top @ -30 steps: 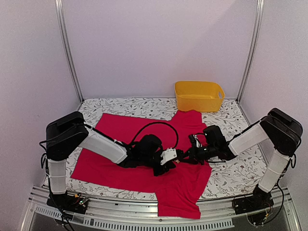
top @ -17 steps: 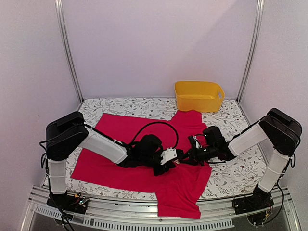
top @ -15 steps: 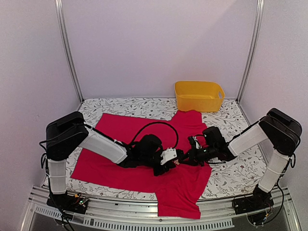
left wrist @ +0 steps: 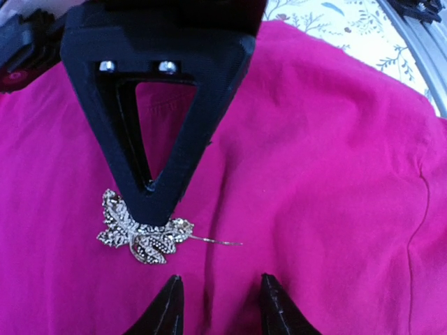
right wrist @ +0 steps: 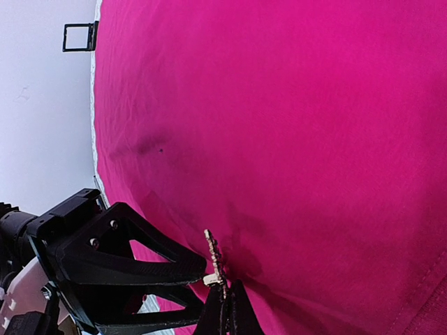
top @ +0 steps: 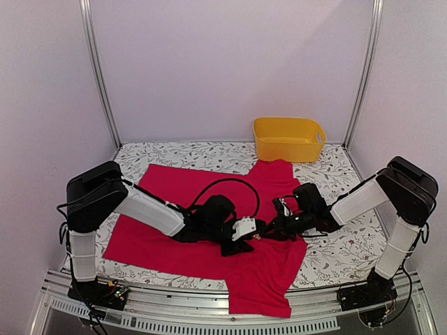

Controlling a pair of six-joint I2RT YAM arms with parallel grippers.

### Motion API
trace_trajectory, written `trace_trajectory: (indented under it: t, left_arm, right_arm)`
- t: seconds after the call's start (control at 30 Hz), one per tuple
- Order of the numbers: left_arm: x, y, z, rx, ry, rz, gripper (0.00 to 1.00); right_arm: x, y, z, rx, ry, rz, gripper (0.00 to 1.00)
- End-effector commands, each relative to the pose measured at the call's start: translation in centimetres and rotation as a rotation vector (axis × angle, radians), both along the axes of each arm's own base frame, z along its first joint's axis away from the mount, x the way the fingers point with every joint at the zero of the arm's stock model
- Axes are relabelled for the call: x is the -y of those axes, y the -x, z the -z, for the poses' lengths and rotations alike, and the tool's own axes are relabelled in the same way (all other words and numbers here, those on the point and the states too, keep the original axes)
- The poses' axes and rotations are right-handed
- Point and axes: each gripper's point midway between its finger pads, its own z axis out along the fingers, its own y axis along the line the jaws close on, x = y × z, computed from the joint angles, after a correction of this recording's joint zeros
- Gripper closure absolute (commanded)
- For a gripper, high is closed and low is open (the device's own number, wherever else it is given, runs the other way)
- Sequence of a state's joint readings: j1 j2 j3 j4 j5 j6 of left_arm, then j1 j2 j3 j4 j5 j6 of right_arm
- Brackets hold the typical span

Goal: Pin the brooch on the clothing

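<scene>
The clothing (top: 174, 188) is a bright red-pink T-shirt spread over the floral tablecloth. Both grippers meet low over its middle. My right gripper (right wrist: 225, 308) is shut on the brooch (right wrist: 216, 259), a silvery leaf-like cluster held on edge against the fabric. In the left wrist view the brooch (left wrist: 140, 234) lies against the shirt (left wrist: 314, 139) under the right gripper's black fingers (left wrist: 160, 125), its thin pin pointing right. My left gripper (left wrist: 222, 303) stands open just below it, a soft fabric crease running between its tips. From above, the left gripper (top: 248, 236) and right gripper (top: 265, 229) almost touch.
A yellow basket (top: 288, 138) stands at the back right, beyond the shirt's back sleeve. The floral tablecloth (top: 335, 251) shows around the shirt. The shirt's other sleeve hangs over the table's near edge. Metal frame posts rise at both back corners.
My left gripper has gone from shut to open, its fingers now apart on the fabric. The right gripper has edged slightly left, still shut on the brooch.
</scene>
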State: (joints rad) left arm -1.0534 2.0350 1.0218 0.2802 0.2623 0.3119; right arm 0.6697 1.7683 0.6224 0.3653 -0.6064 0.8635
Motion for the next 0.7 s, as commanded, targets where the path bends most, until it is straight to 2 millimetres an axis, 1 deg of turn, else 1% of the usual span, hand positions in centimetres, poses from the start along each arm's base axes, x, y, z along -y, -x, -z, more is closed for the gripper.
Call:
trace_trajectory:
  t: [0.0, 0.03, 0.1, 0.17, 0.2, 0.23, 0.3, 0.37, 0.53, 0.67]
  left_arm:
    - [-0.1, -0.5, 0.7, -0.025, -0.04, -0.008, 0.66]
    - [0.2, -0.5, 0.5, -0.032, -0.025, -0.008, 0.7]
    - [0.8, -0.3, -0.1, -0.041, 0.007, 0.002, 0.83]
    - [0.9, -0.2, -0.3, -0.041, 0.016, 0.007, 0.95]
    - [0.9, -0.2, -0.2, -0.04, 0.012, 0.01, 0.98]
    - [0.7, 0.0, 0.0, -0.043, 0.005, 0.018, 1.0]
    - [0.4, 0.2, 0.4, -0.046, -0.012, 0.027, 1.0]
    - [0.2, 0.2, 0.2, -0.039, -0.011, 0.025, 1.0]
    - [0.5, 0.1, -0.5, -0.033, 0.012, 0.024, 1.0]
    - [0.6, 0.0, -0.5, -0.027, 0.012, 0.023, 1.0]
  right_arm:
    - [-0.6, -0.5, -0.9, 0.038, -0.004, -0.013, 1.0]
    - [-0.6, -0.5, -0.9, 0.038, -0.004, -0.013, 1.0]
    - [-0.6, -0.5, -1.1, 0.042, -0.007, -0.012, 1.0]
    - [-0.7, -0.7, -1.5, 0.05, -0.013, -0.01, 1.0]
    - [-0.7, -0.8, -1.6, 0.053, -0.013, -0.008, 1.0]
    - [-0.7, -0.9, -1.7, 0.057, -0.015, -0.007, 1.0]
    - [-0.8, -1.0, -2.0, 0.063, -0.016, -0.006, 1.0]
    - [-0.9, -1.1, -2.1, 0.069, -0.017, -0.006, 1.0]
    - [-1.1, -1.4, -1.9, 0.068, -0.015, -0.006, 1.0]
    - [-1.0, -1.3, -1.8, 0.062, -0.014, -0.007, 1.0]
